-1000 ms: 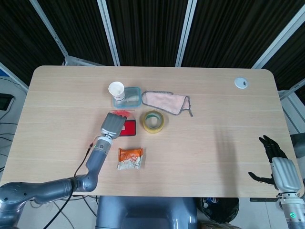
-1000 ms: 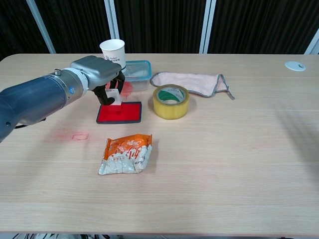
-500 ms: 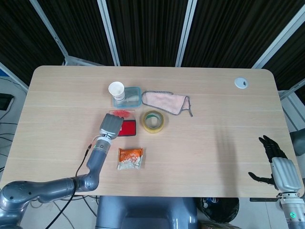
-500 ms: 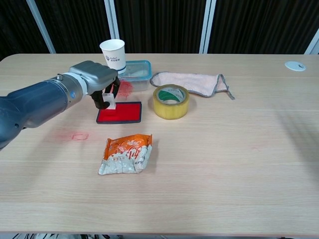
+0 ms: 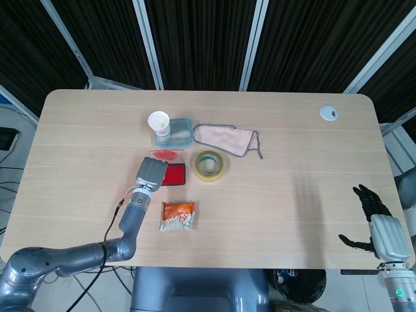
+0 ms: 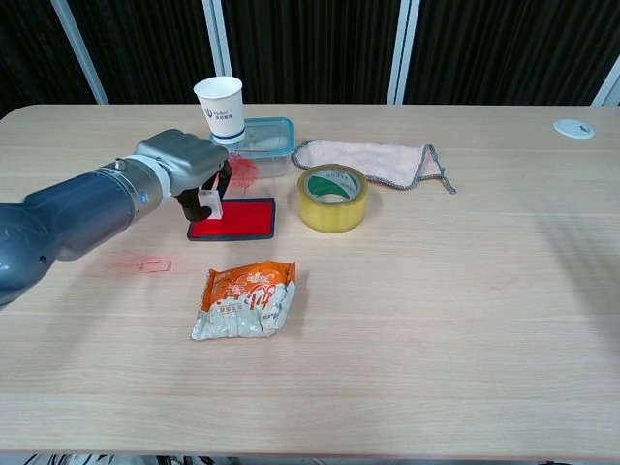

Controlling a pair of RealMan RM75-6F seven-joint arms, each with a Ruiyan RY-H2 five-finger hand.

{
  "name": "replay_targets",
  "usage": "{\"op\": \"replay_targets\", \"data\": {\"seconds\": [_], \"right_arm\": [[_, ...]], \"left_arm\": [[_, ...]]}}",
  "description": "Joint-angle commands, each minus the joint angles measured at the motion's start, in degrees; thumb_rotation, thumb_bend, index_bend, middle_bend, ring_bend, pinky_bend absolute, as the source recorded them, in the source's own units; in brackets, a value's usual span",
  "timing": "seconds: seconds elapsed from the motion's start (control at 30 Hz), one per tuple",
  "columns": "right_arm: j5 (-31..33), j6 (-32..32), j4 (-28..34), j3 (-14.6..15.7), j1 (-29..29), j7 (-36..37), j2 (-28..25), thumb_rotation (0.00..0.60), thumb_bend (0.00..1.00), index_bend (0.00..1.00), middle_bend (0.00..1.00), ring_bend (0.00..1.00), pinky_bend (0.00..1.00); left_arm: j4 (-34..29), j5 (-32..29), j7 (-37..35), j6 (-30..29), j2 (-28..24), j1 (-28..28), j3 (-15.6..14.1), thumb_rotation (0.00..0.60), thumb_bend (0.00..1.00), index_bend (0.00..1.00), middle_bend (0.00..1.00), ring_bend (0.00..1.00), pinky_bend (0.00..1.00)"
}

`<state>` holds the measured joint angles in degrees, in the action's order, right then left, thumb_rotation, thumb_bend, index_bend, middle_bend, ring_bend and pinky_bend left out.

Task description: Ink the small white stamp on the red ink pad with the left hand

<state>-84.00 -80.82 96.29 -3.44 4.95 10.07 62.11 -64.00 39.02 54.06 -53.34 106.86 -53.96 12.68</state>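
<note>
The small white stamp (image 6: 207, 203) is pinched in my left hand (image 6: 184, 167), just above the left end of the red ink pad (image 6: 239, 218). Whether the stamp touches the pad I cannot tell. In the head view the left hand (image 5: 151, 173) covers the stamp and the left part of the red ink pad (image 5: 175, 175). My right hand (image 5: 379, 225) hangs off the table's right front corner, fingers spread and empty; the chest view does not show it.
A paper cup (image 6: 220, 108) and a blue-rimmed clear container (image 6: 266, 142) stand behind the pad. A yellow tape roll (image 6: 332, 197) lies right of it, a pink cloth (image 6: 364, 159) further back. An orange snack packet (image 6: 247, 298) lies in front.
My left hand has drawn back toward the front left with the stamp, from over the pad's middle-left to its left end. The right hand has not moved.
</note>
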Motion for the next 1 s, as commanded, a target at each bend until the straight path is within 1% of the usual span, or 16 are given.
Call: {"op": "replay_targets", "data": {"seconds": [0.03,0.2,0.37,0.77,1.0], "right_arm": [[0.01,0.06,0.03,0.03,0.01,0.01,0.01,0.6,0.2,0.0,0.0,0.0,0.18],[0.06,0.1,0.07,0.05,0.0,0.0,-0.05,0.6,0.2,0.0,0.0,0.0,0.18],[-0.03,0.03,0.01,0.07,-0.02,-0.11,-0.03,0.6,0.2,0.0,0.0,0.0,0.18],[-0.07,-0.06,-0.04,0.04,-0.03,-0.11,0.02,0.6,0.2,0.0,0.0,0.0,0.18],[-0.05,-0.04,-0.06,0.03,-0.02,0.03,-0.01,0.6,0.2,0.0,0.0,0.0,0.18]], "left_arm": [[0.61,-0.05,-0.18,0.33,0.36,0.01,-0.39,0.6,0.58,0.73,0.75,0.53,0.61],[1.74,0.28,-0.57,0.72,1.03,0.07,-1.17,0.6,0.58,0.73,0.75,0.53,0.61],[1.7,0.86,-1.28,0.44,1.11,0.1,-1.23,0.6,0.58,0.73,0.75,0.53,0.61],[-1.74,1.05,-0.47,-1.58,-1.21,-0.08,-0.72,0.6,0.58,0.73,0.75,0.53,0.61],[-2.37,0.23,0.18,-1.75,-1.56,-0.06,-1.03,0.6,0.58,0.73,0.74,0.53,0.61]]}}
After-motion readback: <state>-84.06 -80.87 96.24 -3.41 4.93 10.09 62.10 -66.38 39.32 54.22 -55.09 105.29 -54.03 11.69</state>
